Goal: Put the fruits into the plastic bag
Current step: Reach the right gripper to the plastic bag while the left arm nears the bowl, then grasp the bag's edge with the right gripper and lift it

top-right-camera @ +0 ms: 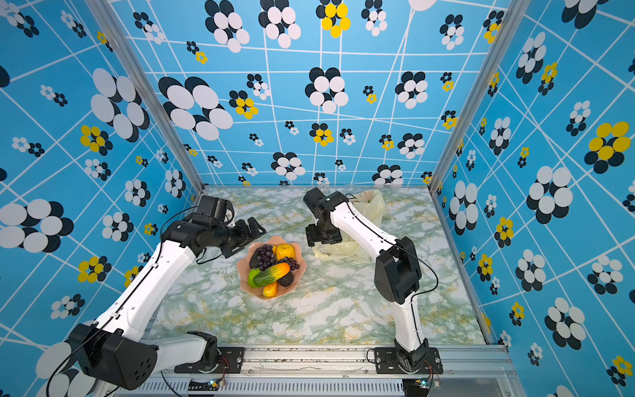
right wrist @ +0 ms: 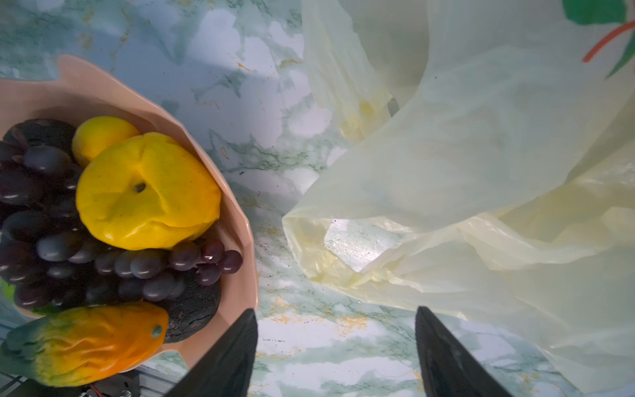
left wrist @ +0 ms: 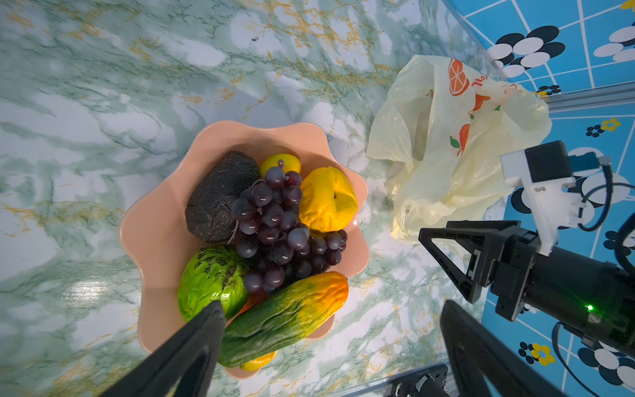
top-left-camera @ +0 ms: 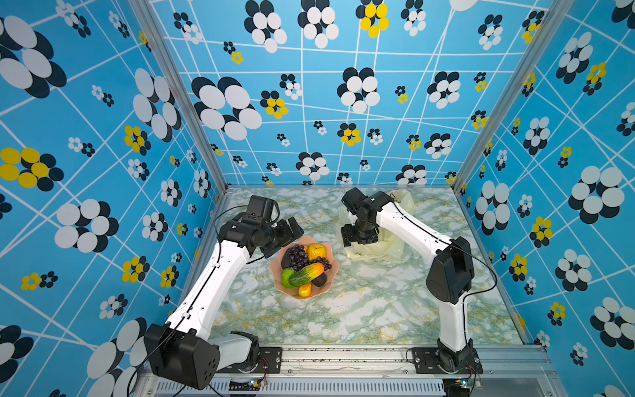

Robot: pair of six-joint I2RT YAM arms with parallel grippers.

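Observation:
The fruits lie heaped in a pink scalloped bowl (top-left-camera: 331, 271) at mid-table: a purple grape bunch (left wrist: 275, 223), a green-orange mango (left wrist: 285, 316), a green lime (left wrist: 209, 275), a yellow piece (left wrist: 326, 199) and a dark bumpy oval (left wrist: 220, 196). The plastic bag (top-left-camera: 378, 249), pale yellow with orange slice prints, lies crumpled to the right of the bowl (right wrist: 237, 275). My left gripper (top-left-camera: 288, 240) hovers at the bowl's far-left rim, open and empty (left wrist: 330, 309). My right gripper (top-left-camera: 359, 237) points down at the bag's near-left edge (right wrist: 446, 172), open with only table between its fingers (right wrist: 336, 311).
Patterned blue walls close in the marble table (top-left-camera: 360, 309) at the back and both sides. An aluminium rail (top-left-camera: 343, 357) carrying both arm bases runs along the front edge. The right arm's forearm (top-left-camera: 412, 230) crosses over the bag.

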